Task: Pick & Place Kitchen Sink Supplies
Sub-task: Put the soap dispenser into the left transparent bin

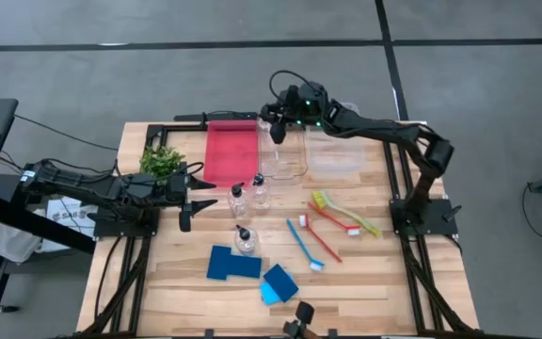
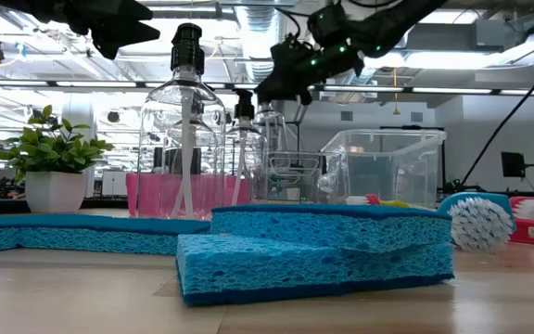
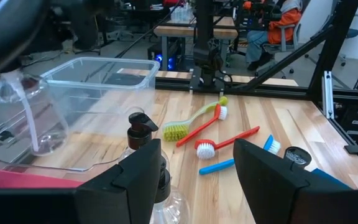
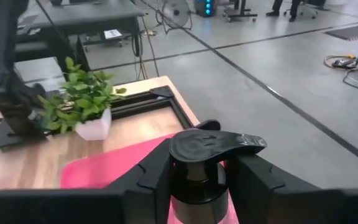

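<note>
My right gripper [image 1: 277,117] reaches over the table's far side and is shut on a clear bottle [image 1: 278,134] with a black pump top [image 4: 215,144]. The bottle hangs over the far left corner of a clear bin [image 1: 294,168], next to a red bin [image 1: 230,151]. Three more pump bottles [image 1: 238,201] [image 1: 260,192] [image 1: 245,241] stand upright mid-table. Dark blue sponges lie flat near the front, one of them on top of a light blue sponge. Blue [image 1: 306,245], red [image 1: 335,220] and yellow-green [image 1: 344,213] brushes lie to the right. My left gripper [image 1: 196,200] waits open at the left. My right gripper pinches the bottle's neck [image 4: 196,180], just under the black pump head, between its two fingers [image 4: 146,182]. The fingers come nearly level from the table's right side. The bottle [image 3: 18,107] hangs below them, roughly upright, over the clear bin.
A second clear bin [image 1: 337,155] sits right of the first. A small leafy plant in a white pot [image 1: 161,162] stands at the far left, close to my left gripper. Black frame rails [image 1: 395,188] run along the table's edges.
</note>
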Available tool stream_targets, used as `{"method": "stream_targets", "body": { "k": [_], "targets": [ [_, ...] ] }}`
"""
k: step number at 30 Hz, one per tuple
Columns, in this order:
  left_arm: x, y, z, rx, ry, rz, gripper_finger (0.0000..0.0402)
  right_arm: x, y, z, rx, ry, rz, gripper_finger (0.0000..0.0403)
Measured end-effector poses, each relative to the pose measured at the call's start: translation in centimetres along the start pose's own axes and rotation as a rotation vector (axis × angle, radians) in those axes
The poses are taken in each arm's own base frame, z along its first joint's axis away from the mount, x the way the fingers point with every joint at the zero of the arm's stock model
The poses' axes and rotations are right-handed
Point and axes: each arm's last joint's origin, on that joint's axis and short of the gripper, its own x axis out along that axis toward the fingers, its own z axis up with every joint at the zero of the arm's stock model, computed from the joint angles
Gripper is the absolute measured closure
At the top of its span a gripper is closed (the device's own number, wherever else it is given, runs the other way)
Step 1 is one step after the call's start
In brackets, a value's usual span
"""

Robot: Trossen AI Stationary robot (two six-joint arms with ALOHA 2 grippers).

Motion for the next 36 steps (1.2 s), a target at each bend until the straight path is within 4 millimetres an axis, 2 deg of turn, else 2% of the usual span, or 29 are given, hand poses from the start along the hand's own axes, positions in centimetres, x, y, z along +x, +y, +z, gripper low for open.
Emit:
{"method": "stream_targets", "body": {
  "k": [5,10,15,24,31,36],
  "targets": [
    [0.0,0.0,0.0,0.000,0.000,0.000,0.0197,0.7,-1.3,-1.0,0.014,0.017,-0.030,0.0263],
    [0.0,0.0,0.0,0.000,0.000,0.000,0.0197,0.7,-2.2,-1.2,0.020,0.007,-0.052,0.0270],
    [0.0,0.0,0.0,0.000,0.000,0.000,0.0197,0.7,-2.4,-1.0,0.019,-0.008,-0.059,0.0278],
    [0.0,0.0,0.0,0.000,0.000,0.000,0.0197,0.6,-2.7,-1.1,0.051,0.001,-0.073,0.0264],
    [0.0,0.0,0.0,0.000,0.000,0.000,0.0197,0.7,-2.3,-2.4,0.045,0.031,-0.088,0.0275],
    [0.0,0.0,0.0,0.000,0.000,0.000,0.0197,0.6,-2.6,-2.4,0.059,0.017,-0.092,0.0271]
  ]
}}
